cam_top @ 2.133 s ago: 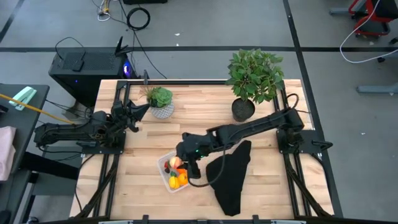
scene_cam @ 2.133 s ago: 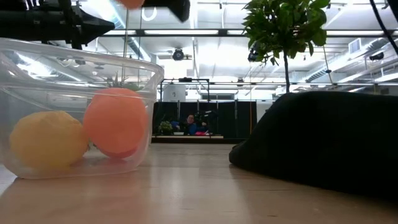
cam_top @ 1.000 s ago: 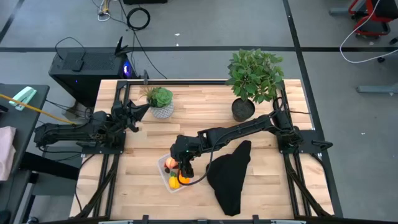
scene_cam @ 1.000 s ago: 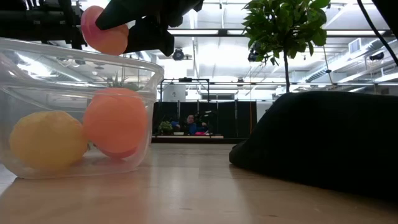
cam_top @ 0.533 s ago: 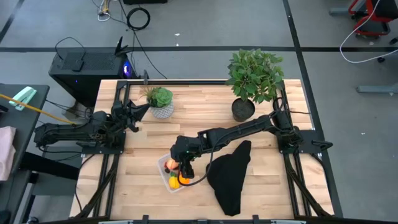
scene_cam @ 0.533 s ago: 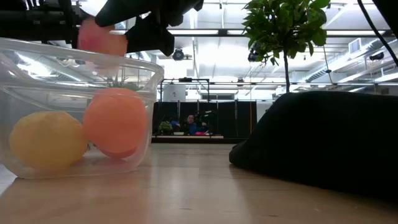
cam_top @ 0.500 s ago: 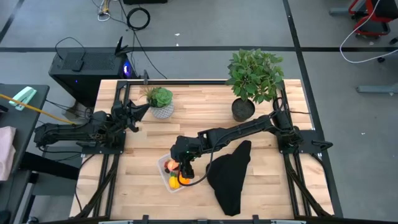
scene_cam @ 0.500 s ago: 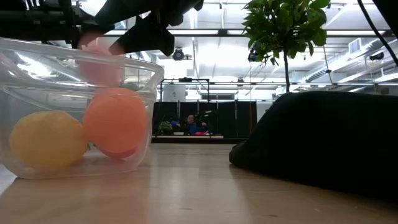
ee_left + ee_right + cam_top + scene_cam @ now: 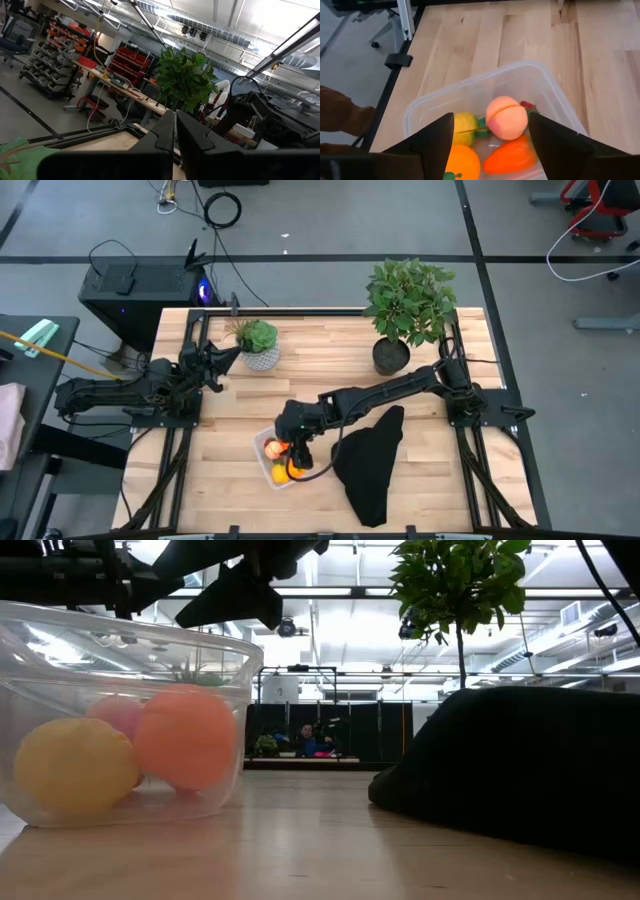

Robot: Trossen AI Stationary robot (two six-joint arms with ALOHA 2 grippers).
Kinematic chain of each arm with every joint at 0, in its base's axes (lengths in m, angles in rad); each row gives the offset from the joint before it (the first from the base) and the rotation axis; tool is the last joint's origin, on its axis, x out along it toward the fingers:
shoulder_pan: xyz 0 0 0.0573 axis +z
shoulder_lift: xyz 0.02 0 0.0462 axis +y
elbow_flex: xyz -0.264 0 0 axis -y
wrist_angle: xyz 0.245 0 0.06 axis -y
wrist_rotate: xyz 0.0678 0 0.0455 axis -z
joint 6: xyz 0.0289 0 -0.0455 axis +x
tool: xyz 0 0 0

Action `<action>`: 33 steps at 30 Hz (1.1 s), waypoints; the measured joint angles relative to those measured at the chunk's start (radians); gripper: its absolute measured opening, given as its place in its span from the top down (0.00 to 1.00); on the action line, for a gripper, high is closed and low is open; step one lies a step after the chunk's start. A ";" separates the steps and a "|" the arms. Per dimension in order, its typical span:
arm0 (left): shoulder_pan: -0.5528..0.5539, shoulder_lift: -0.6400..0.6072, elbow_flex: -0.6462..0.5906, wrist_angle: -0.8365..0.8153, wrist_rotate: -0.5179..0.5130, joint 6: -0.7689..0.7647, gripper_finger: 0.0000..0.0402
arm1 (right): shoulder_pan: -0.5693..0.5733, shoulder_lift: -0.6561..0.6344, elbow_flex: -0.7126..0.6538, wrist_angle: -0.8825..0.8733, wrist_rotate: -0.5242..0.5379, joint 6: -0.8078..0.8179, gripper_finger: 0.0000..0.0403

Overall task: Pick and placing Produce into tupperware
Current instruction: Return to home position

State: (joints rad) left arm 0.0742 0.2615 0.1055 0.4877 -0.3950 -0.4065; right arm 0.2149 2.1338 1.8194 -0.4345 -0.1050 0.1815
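The clear tupperware [image 9: 279,459] sits on the wooden table near its front edge, left of the middle; it also shows in the right wrist view [image 9: 540,85] and the low view [image 9: 240,660]. In it lie a peach [image 9: 506,118], a yellow fruit [image 9: 464,125], an orange [image 9: 462,162], an orange-red piece [image 9: 512,156] and a bit of red [image 9: 526,105]. My right gripper [image 9: 490,137] hangs open and empty just above the container. My left gripper [image 9: 175,131] is shut and hangs above the table's left edge [image 9: 212,360].
A black cloth [image 9: 370,460] lies right of the container, close to my right arm. A small potted plant [image 9: 258,343] stands at the far left and a large one [image 9: 405,305] at the far right. A dark box [image 9: 130,285] stands beyond the table.
My right gripper has gone left over the container with the peach held above its rim, then opened and let go. The peach has dropped into the container and now lies among the other pieces.
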 joint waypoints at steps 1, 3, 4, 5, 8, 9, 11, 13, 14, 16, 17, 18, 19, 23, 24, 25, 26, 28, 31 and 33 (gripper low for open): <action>0.000 0.000 0.000 0.000 0.000 0.000 0.94 | 0.002 0.000 0.000 -0.005 -0.002 -0.002 0.35; 0.000 0.000 0.000 0.000 0.000 0.000 0.95 | 0.003 0.000 0.000 -0.011 -0.007 -0.007 0.39; 0.000 0.000 0.000 0.000 0.000 0.000 0.97 | 0.003 -0.003 0.000 -0.013 -0.019 -0.015 0.42; 0.000 0.000 0.000 0.000 0.000 0.000 0.98 | 0.003 -0.008 -0.002 -0.016 -0.027 -0.020 0.46; 0.000 0.000 0.000 0.000 0.000 0.001 0.99 | 0.004 -0.025 -0.001 -0.014 -0.061 -0.030 0.67; 0.000 0.000 0.000 0.001 0.000 0.001 0.98 | 0.004 -0.030 -0.001 -0.025 -0.074 -0.041 0.76; 0.000 0.000 0.000 0.001 0.000 0.001 0.97 | 0.002 -0.039 0.000 -0.030 -0.080 -0.056 0.93; 0.000 0.000 0.000 0.001 0.000 0.001 0.95 | 0.002 -0.050 -0.001 -0.055 -0.067 -0.060 0.96; 0.000 0.000 0.000 0.001 0.000 0.001 0.95 | 0.002 -0.065 -0.001 -0.056 -0.053 -0.057 0.96; 0.000 0.000 -0.001 0.002 0.000 0.001 0.95 | 0.002 -0.102 -0.002 -0.071 -0.043 -0.061 0.99; 0.000 0.000 -0.001 0.004 0.000 0.001 0.96 | 0.002 -0.125 -0.002 -0.068 -0.032 -0.066 0.99; 0.000 0.000 -0.001 0.004 0.000 0.001 0.97 | -0.005 -0.147 -0.002 -0.061 -0.032 -0.069 0.99; 0.000 0.000 -0.001 0.007 0.000 0.002 0.98 | -0.011 -0.174 -0.011 -0.048 -0.037 -0.071 0.99; 0.000 0.000 -0.001 0.012 -0.001 0.001 0.98 | -0.066 -0.289 -0.082 0.040 -0.160 -0.033 0.99; 0.000 0.000 -0.001 0.013 -0.001 0.000 0.97 | -0.082 -0.328 -0.111 0.097 -0.195 -0.014 0.99; 0.000 0.000 -0.001 0.013 0.000 0.001 0.96 | -0.097 -0.370 -0.147 0.157 -0.217 0.005 0.99; 0.000 0.000 -0.001 0.014 0.000 0.001 0.96 | -0.111 -0.415 -0.188 0.229 -0.239 0.031 0.99; 0.000 0.000 -0.001 0.014 -0.001 0.000 0.95 | -0.131 -0.512 -0.278 0.390 -0.255 0.085 1.00; 0.001 0.000 -0.001 0.014 -0.001 0.000 0.97 | -0.150 -0.673 -0.432 0.648 -0.274 0.146 1.00; 0.001 0.000 -0.001 0.015 -0.001 0.000 0.98 | -0.157 -0.800 -0.533 0.753 -0.253 0.160 1.00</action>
State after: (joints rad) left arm 0.0753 0.2615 0.1047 0.5024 -0.3957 -0.4064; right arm 0.0583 1.3338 1.2868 0.3185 -0.3579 0.3416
